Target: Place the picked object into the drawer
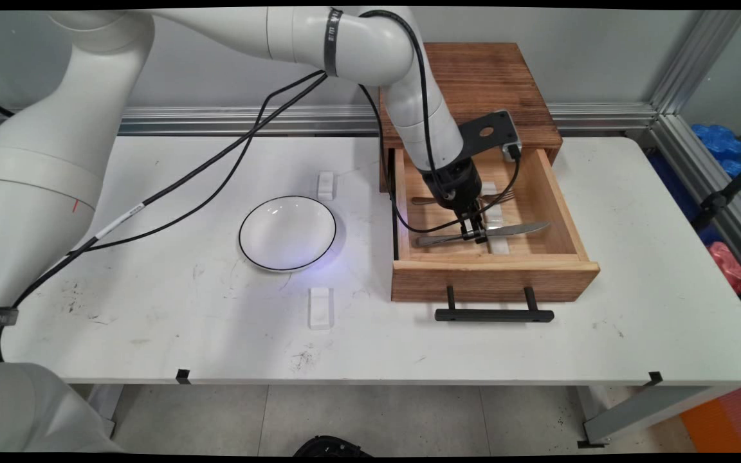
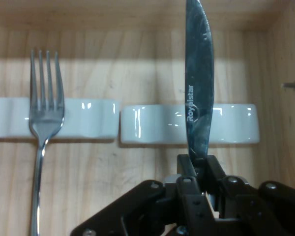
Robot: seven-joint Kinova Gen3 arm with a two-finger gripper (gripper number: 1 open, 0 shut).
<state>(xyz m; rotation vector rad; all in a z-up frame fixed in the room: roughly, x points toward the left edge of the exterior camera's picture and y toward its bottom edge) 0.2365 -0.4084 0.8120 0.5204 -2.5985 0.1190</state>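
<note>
Clamped between your gripper's (image 2: 200, 169) two black fingers was the knife (image 2: 198, 83), the jaws closed narrowly on it just where the blade meets the handle. You could see the blade running straight away from the hand camera, lying across a white ceramic rest (image 2: 189, 130) with the lettering on the steel facing up. Just beside that rest sat a second white rest (image 2: 54, 118), and across it lay a fork (image 2: 44, 118), tines pointing the same way as the knife tip and well clear of your fingers. Both pieces lay inside the pulled-out wooden drawer (image 1: 496, 280), whose black handle (image 1: 494, 314) faced the near side of the table. You had the arm reaching down into it from the upper left. Behind the drawer stood its wooden cabinet (image 1: 480, 83). To the drawer's left on the white table (image 1: 634, 321) rested a white bowl (image 1: 287, 233) with a dark rim, between two small white blocks (image 1: 320, 307).
</note>
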